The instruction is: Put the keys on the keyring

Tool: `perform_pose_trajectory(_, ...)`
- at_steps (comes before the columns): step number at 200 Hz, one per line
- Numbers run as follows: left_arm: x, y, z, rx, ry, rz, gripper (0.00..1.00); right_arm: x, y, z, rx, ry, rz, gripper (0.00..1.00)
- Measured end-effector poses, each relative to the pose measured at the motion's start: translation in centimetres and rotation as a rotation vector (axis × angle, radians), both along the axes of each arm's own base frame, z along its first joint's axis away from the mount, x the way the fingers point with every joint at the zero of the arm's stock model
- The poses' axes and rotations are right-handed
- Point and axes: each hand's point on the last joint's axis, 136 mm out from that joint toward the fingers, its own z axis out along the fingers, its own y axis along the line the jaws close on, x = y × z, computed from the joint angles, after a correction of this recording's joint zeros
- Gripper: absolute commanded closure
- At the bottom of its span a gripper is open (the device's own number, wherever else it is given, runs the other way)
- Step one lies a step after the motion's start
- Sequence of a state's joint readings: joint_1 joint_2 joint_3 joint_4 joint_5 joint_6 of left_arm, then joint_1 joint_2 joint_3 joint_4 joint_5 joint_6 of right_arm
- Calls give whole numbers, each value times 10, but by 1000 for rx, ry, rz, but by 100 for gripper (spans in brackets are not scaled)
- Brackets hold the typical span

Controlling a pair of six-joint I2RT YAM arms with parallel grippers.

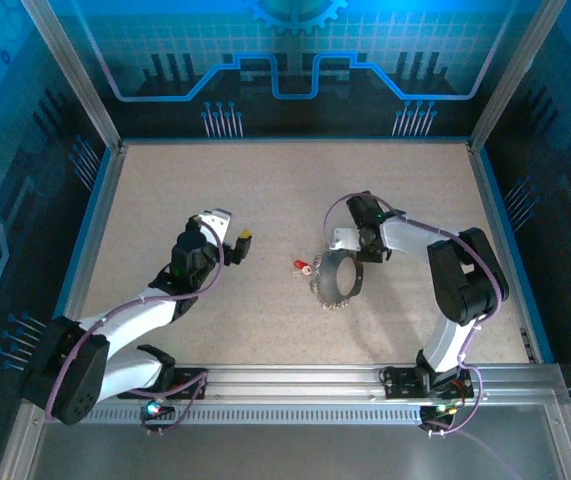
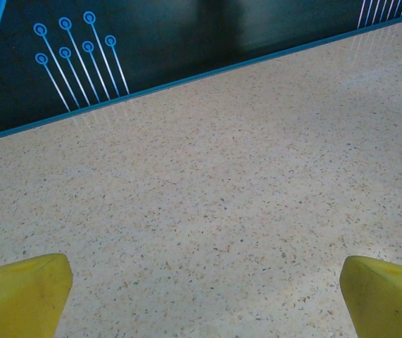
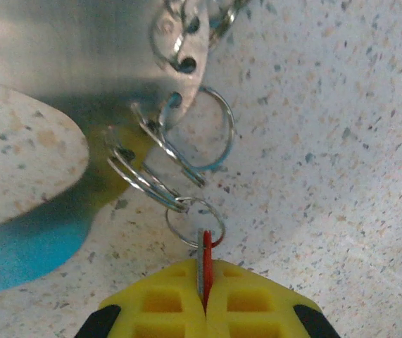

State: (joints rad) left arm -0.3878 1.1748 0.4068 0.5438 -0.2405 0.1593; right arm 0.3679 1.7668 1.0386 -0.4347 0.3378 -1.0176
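One red key point(image 3: 205, 255) is pinched edge-on between the yellow fingers point(image 3: 257, 299) of your right gripper point(image 3: 204, 285). That gripper is squeezed tight shut on the key. You can see the red head and a thin silver strip side by side in the crack between the fingers.

The top of the key touches a small ring point(image 3: 193, 224). This ring is the last one in a little string of rings hanging off the keyring point(image 3: 88, 49), which up close looks like a shiny metal band with holes along its edge. You cannot tell if the key is really on the small ring or only leaning against it.

From above, the rest of the keys point(image 1: 300, 266) show as a tiny red spot just to the left of the keyring point(image 1: 327, 297). The spot is too small to tell if it is one key or two. The keyring sits near the middle of the speckled table point(image 1: 265, 190), right below the tip of your right arm.

Your left gripper point(image 1: 233, 240) is well apart from the keys, off to the left. Its yellow fingers point(image 2: 21, 292) are spread as wide as they go, with nothing held and only table between them
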Motion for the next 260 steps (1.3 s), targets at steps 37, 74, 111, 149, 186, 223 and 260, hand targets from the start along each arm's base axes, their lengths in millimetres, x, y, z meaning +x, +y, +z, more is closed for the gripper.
perform_pose_trajectory(37,0,1,-1,7,0,5,1,4,-6,-1,3,6,-38,88)
perform_pose_trajectory(74,1,2,-1,11,0,8,1,4,-10,-9,0,31,-74,81)
perform_pose_trajectory(111,0,4,-5,37,11,12,1,13,-15,-5,3,-15,-123,72)
perform_pose_trajectory(149,3,19,-8,56,20,74,1,20,-29,11,4,-88,-194,70)
perform_pose_trajectory(186,6,31,-8,61,18,117,1,29,-30,53,159,-236,-306,3)
perform_pose_trajectory(223,12,47,-9,57,11,169,1,23,-35,117,563,-431,-441,0)
perform_pose_trajectory(260,16,55,-22,56,24,186,1,6,-49,144,878,-624,-573,0)
